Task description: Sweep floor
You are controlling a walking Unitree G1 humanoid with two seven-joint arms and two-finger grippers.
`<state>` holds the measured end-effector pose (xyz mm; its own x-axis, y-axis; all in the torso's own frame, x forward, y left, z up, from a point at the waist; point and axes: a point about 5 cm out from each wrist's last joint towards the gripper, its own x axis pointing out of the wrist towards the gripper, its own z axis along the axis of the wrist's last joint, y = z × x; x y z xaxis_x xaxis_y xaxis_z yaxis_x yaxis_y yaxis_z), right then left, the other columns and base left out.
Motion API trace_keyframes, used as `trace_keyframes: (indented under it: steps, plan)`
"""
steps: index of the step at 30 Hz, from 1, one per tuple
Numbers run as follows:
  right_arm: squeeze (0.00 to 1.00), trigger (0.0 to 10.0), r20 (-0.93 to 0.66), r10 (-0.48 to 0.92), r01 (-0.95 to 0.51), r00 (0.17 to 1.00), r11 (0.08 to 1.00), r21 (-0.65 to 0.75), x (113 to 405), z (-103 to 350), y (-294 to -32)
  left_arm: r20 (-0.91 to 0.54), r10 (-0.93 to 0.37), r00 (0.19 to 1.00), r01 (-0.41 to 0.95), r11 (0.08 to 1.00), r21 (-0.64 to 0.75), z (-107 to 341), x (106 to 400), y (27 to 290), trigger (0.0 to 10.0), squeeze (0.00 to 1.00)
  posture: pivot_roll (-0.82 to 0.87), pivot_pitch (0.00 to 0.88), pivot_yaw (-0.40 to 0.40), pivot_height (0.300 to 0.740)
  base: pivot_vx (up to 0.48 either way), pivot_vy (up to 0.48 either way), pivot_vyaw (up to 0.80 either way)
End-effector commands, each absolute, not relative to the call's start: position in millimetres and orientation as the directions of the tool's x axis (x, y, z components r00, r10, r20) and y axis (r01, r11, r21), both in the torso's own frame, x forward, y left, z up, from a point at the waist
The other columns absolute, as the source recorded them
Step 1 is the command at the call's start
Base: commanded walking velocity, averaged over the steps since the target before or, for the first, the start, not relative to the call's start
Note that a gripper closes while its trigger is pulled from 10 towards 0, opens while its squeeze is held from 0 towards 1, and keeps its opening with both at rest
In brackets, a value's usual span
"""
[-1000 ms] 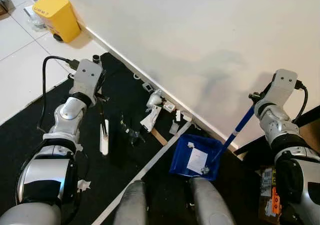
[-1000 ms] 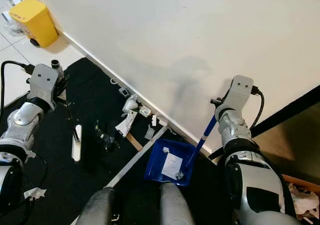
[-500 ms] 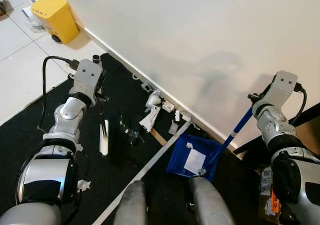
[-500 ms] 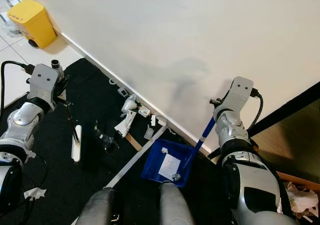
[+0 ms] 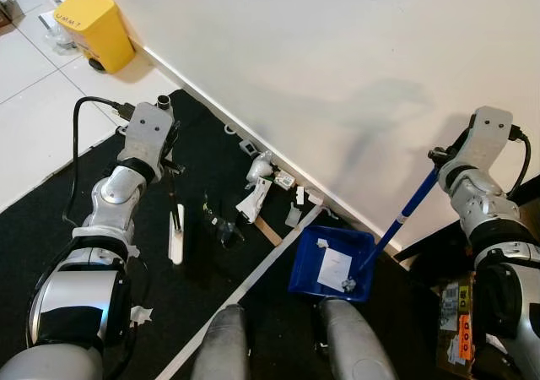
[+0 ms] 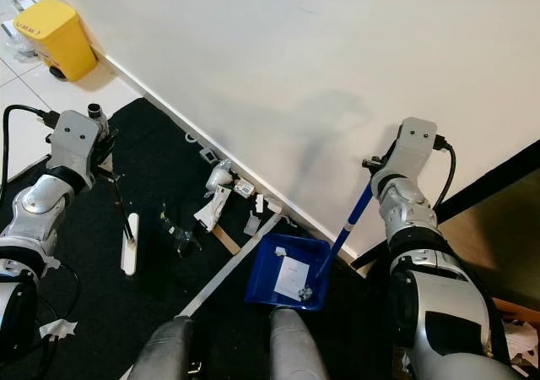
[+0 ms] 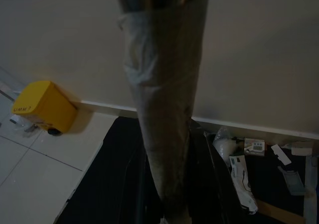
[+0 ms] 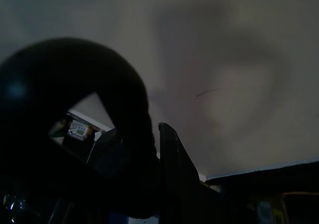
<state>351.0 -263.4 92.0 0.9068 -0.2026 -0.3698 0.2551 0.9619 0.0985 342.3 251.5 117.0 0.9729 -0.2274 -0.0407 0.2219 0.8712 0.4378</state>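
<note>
My left gripper [image 5: 169,159] is shut on a thin dark broom handle [image 5: 173,196]. Its white brush head [image 5: 175,243] rests on the black mat. In the left wrist view the taped handle [image 7: 162,109] runs down close to the camera. My right gripper [image 5: 440,160] is shut on the top of the blue dustpan handle [image 5: 411,203]. The blue dustpan [image 5: 308,277] sits on the mat near my right leg, holding paper scraps and a small crumpled lump. White litter [image 5: 256,198] lies along the wall's foot between broom and dustpan.
A yellow bin [image 5: 94,27] stands on the white tiles at the far left by the wall. A white tape line [image 5: 253,274] crosses the black mat [image 5: 51,219]. A dark small object [image 5: 215,225] lies beside the brush head. Clutter [image 5: 456,333] sits at the right edge.
My right arm has risen slightly, so the dustpan handle stands a bit steeper and the dustpan has shifted a little to the right. The left arm and broom have stayed put.
</note>
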Motion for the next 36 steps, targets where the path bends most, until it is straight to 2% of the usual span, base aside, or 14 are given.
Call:
trace_keyframes:
  steps: [1, 21, 36]
  plan:
    - [0.00, 10.0, -0.307, -0.180, 0.229, 0.935, 0.964, 0.133, 360, 111, -264, -0.019, -0.243, 0.970, 0.225, 0.863, 0.452, 120, 341, 250, 10.0, 0.00, 0.01, 0.099, -0.007, 0.740, 0.000, 0.000, 0.00]
    - [0.00, 10.0, -0.310, -0.198, 0.237, 0.930, 0.967, 0.093, 357, 110, -272, -0.029, -0.250, 0.968, 0.234, 0.855, 0.462, 117, 340, 249, 10.0, 0.00, 0.01, 0.095, -0.007, 0.740, 0.000, 0.000, 0.00]
    - [0.00, 10.0, -0.262, -0.350, 0.374, 0.899, 0.926, 0.048, 353, 107, -280, -0.043, -0.259, 0.965, 0.249, 0.852, 0.460, 114, 341, 245, 10.0, 0.00, 0.01, 0.111, -0.003, 0.740, 0.000, 0.000, 0.00]
